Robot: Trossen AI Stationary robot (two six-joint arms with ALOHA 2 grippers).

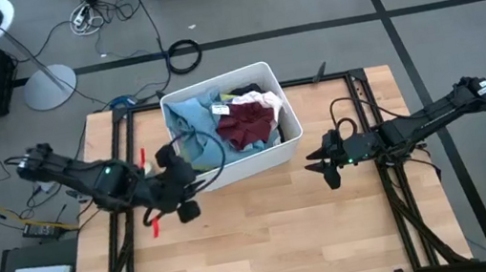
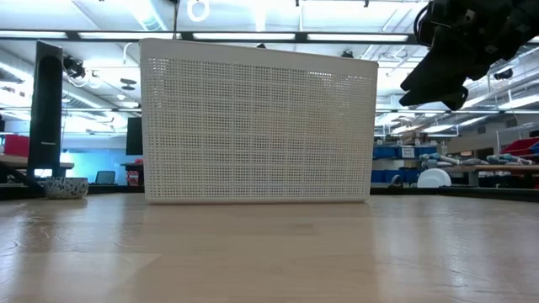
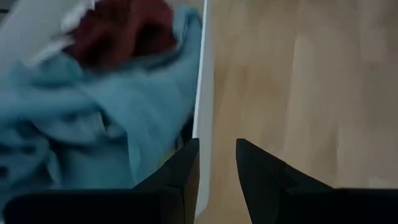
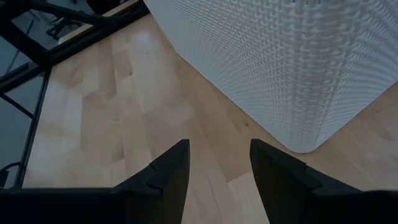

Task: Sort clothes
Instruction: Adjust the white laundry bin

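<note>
The clothes lie heaped in a white bin (image 1: pixel 278 78) at the table's far middle: a light blue garment (image 1: pixel 192 119), a maroon one (image 1: pixel 246 126) and a black one (image 1: pixel 251 89). My left gripper (image 1: pixel 188 171) is open at the bin's near left corner. In the left wrist view its gap (image 3: pixel 217 155) lies over the bin's rim (image 3: pixel 202 74), one finger above the light blue garment (image 3: pixel 93 124) and one outside. The maroon garment (image 3: pixel 118 31) lies beyond. My right gripper (image 1: pixel 320 165) is open and empty, above the table just right of the bin.
The bin's perforated wall (image 2: pixel 253 118) fills the middle of the low view, and its rounded corner (image 4: pixel 298 124) stands before my right gripper (image 4: pixel 219 152). Bare wooden table (image 1: pixel 268 238) lies near the front edge. Two small red marks (image 1: pixel 153 225) sit on the left side by the black frame rails.
</note>
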